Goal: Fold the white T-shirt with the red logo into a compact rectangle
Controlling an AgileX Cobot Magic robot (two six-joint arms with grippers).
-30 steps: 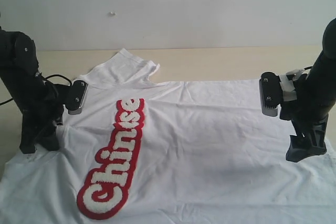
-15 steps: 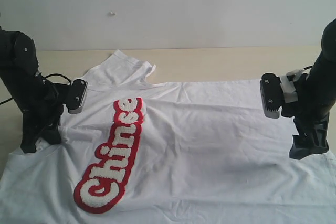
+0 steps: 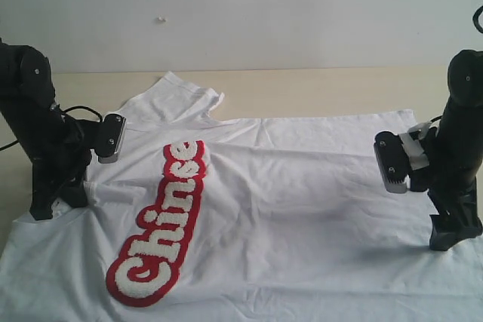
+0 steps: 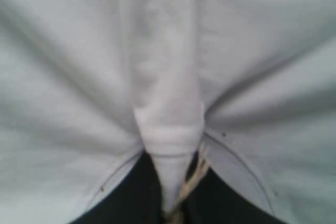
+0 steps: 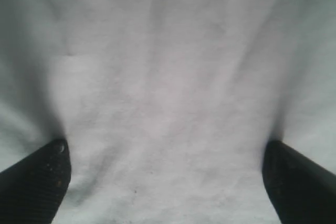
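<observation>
Left gripper (image 4: 173,198) is pressed together on a pinch of the white T-shirt (image 4: 168,103). A ridge of cloth with a stitched hem runs into the jaws, so it has an edge, likely the anchor for the first fold.

Right gripper (image 5: 165,177) is spread wide over flat cloth with nothing between the tips. My read: it's lined up to take the opposite side, no grip yet.

In the exterior view the shirt lies spread on the table (image 3: 317,84), front up, lightly wrinkled, with one gripper at each side edge. The red logo (image 3: 162,224) runs down the left half, face up, clear of both.

Both sides need a hold before lifting, otherwise the cloth probably drags skewed.
</observation>
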